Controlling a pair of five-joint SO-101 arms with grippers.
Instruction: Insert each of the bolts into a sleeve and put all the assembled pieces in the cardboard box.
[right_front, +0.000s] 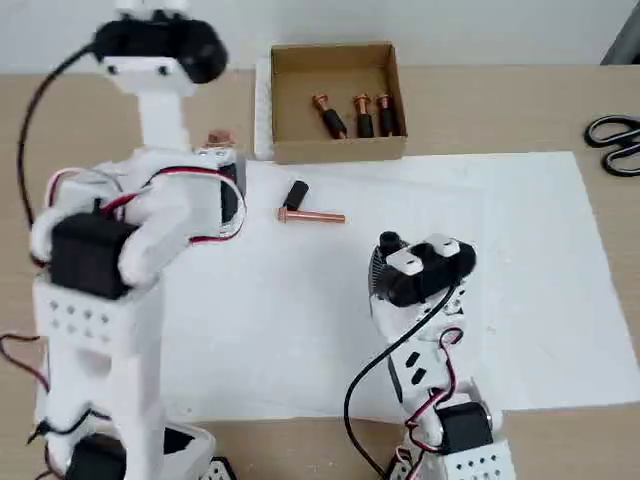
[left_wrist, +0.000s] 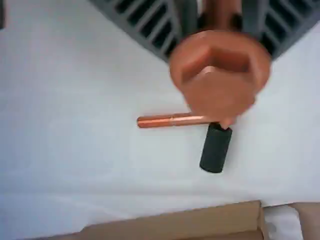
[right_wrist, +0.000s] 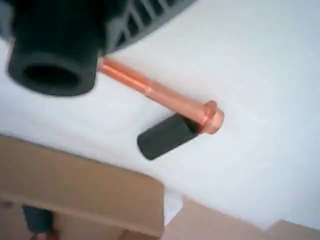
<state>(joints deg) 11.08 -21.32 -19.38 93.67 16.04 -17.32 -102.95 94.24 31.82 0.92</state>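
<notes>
Step in hand: mating a bolt and sleeve, pair 4 of 5 by my count. 3 assembled pieces (right_front: 363, 118) lie in the box (right_front: 335, 150).

Left pincer (left_wrist: 218, 14): closed on the held bolt (left_wrist: 220, 75), gripping the shank, head end toward the wrist camera. It sits near the box's front corner.

Right pincer (right_front: 384, 262): closed on the held sleeve (right_wrist: 52, 60), bore facing the wrist camera. It sits over the middle of the sheet (right_front: 520, 280), well apart from the left pincer.

Unstarted pair: loose bolt (right_front: 311, 215) and loose sleeve (right_front: 296, 193) lie on the sheet just in front of the box. The sleeve is at the bolt's head end; I cannot tell if they touch.

Next move, as I judge it: bring my 2 pincers together above the sheet, turn the wrists until shank and bore share 1 axis, then push the shank tip into the bore. Alignment matters most, since the bore looks only slightly wider than the shank. After seating, 1 pincer must let go so the other can carry the piece to the box.
</notes>
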